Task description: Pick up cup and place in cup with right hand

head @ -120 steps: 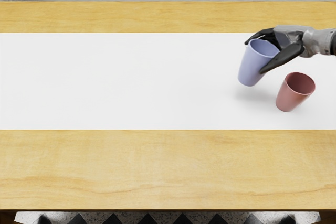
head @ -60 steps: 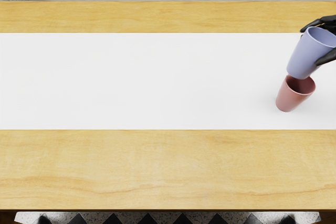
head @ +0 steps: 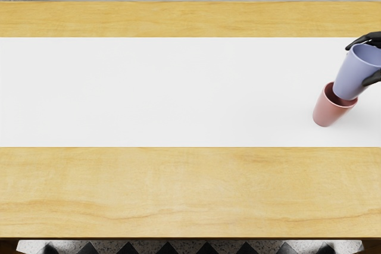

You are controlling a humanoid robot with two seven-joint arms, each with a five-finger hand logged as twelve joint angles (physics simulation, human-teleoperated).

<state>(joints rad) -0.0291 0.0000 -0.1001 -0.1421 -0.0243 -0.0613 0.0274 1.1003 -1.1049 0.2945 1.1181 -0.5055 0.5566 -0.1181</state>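
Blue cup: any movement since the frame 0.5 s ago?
Yes. Against the unmoved red cup, the blue cup has shifted down the picture and slightly right; its base now overlaps more of the red cup's mouth.

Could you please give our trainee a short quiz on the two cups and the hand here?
1. Fill in the blank: the base of the blue cup is at the ____ of the reddish cup.
2. What does the right hand grasp: A) the reddish cup, B) the blue cup, C) nothing?
3. True or false: the blue cup is upside down.

Key: 1. mouth; 2. B; 3. false.
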